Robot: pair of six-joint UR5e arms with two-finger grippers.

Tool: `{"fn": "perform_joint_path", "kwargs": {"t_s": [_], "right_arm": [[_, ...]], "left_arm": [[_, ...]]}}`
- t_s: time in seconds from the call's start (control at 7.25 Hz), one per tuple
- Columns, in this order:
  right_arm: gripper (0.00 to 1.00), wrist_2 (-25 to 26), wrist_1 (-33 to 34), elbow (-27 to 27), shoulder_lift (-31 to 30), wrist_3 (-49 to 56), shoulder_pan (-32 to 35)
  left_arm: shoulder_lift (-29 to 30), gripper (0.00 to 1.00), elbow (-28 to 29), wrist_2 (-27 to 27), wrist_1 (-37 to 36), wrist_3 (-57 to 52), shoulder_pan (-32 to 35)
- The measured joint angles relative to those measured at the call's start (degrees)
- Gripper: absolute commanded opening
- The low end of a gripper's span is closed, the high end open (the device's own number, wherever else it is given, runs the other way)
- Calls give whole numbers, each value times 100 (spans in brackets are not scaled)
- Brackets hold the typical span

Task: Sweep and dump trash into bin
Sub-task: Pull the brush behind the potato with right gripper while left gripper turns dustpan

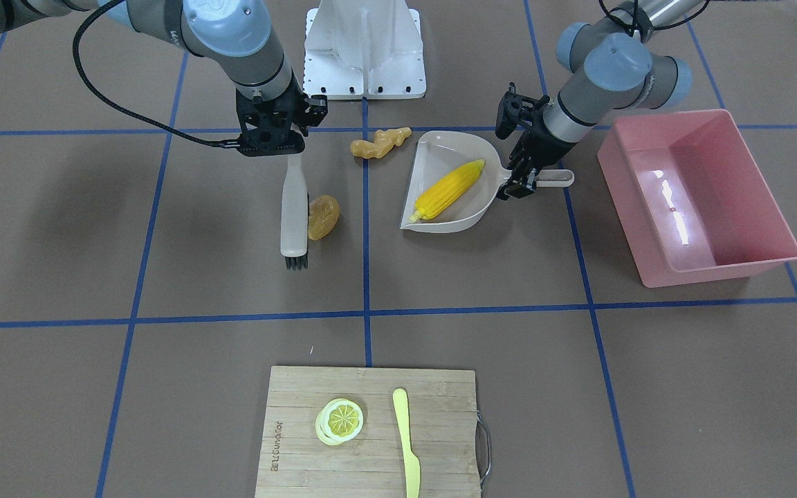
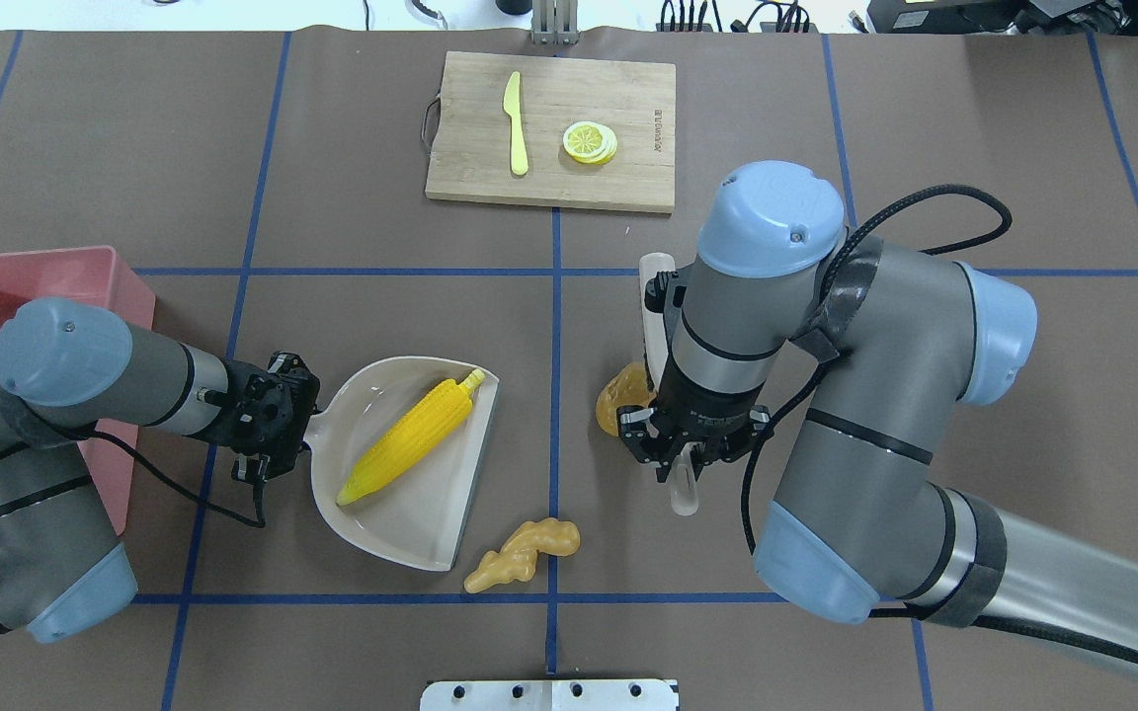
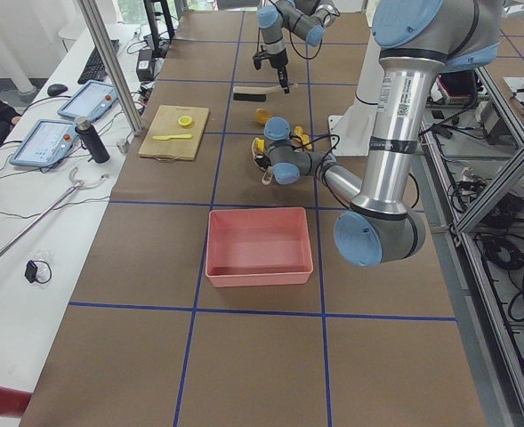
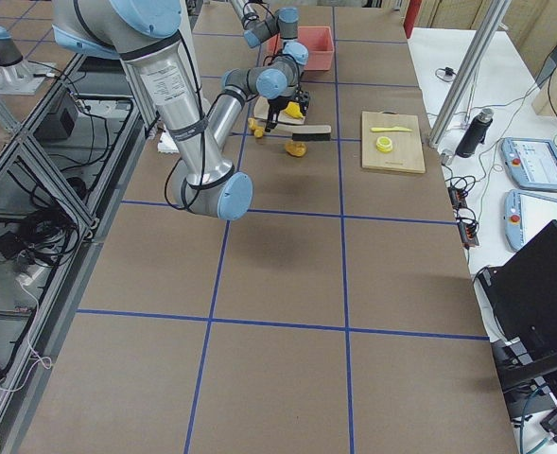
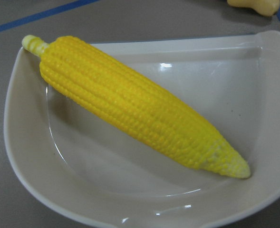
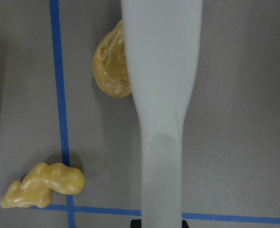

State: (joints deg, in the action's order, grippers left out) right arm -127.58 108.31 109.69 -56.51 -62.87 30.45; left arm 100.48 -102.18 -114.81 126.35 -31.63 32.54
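A yellow corn cob (image 2: 413, 431) (image 5: 135, 107) lies inside the beige dustpan (image 2: 423, 506) (image 1: 455, 148). My left gripper (image 2: 304, 434) (image 1: 519, 181) is shut on the dustpan's handle. A white brush (image 1: 294, 207) (image 6: 161, 95) is held above the table, and my right gripper (image 2: 684, 456) (image 1: 288, 148) is shut on its handle. The tan-brown potato (image 1: 323, 216) (image 6: 112, 66) rests on the table below the brush's side that faces the dustpan. The knobbly ginger root (image 1: 379, 143) (image 2: 522, 553) sits on the table beside the dustpan's open mouth. The pink bin (image 1: 621, 181) (image 2: 45, 276) stands beyond the dustpan's handle.
A bamboo cutting board (image 2: 549, 148) at the table's far side carries a pale yellow knife (image 2: 516, 123) and a lemon slice (image 2: 589, 141). The robot's white base plate (image 1: 364, 52) is near the ginger. Blue tape lines cross the brown table.
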Motion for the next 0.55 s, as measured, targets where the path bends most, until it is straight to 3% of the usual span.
{"fn": "perform_joint_path", "kwargs": {"t_s": [0.55], "right_arm": [[0,179,21,67,-319,73,-214]], "left_arm": [[96,0,-46,-14,-407,-7,-5]]}}
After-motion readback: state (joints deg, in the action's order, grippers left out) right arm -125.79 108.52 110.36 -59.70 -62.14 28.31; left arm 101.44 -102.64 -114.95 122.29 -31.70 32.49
